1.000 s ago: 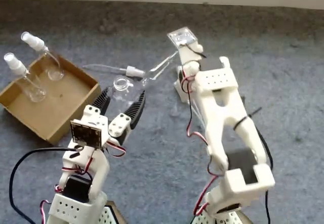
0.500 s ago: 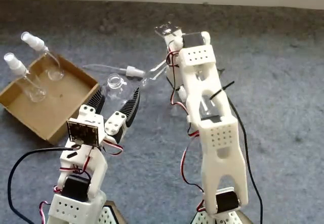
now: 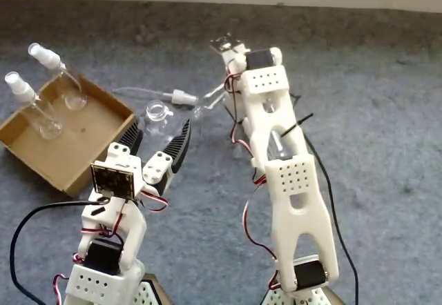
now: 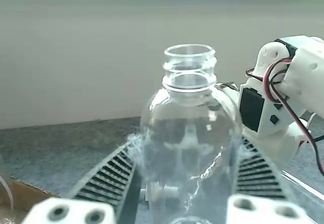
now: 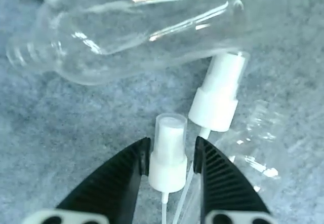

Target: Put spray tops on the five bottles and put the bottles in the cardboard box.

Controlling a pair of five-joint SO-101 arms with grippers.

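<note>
A clear bottle (image 4: 188, 133) with an open neck is held upright well above the grey carpet, and my left gripper (image 4: 187, 153) is shut on its body. In the high view this bottle (image 3: 159, 115) is just right of the cardboard box (image 3: 41, 160). My right gripper (image 5: 172, 141) is low over the carpet farther back. It is open, and its black fingers (image 5: 132, 169) stand close on either side of a white spray top (image 5: 168, 155) that lies there with its tube. A second spray top (image 5: 217, 100) lies beside it, between two clear bottles (image 5: 152, 26) on their sides.
Two capped bottles (image 3: 38, 108) (image 3: 65, 81) stand in the box at the left. A loose spray top (image 3: 183, 98) with its tube lies beyond the held bottle. The right arm (image 3: 276, 132) stretches far over the middle of the carpet. A wall edge runs along the back.
The right arm stretched forward and came down from a raised, folded pose onto the spray tops. The left gripper stayed shut on the bottle and shifted it slightly left.
</note>
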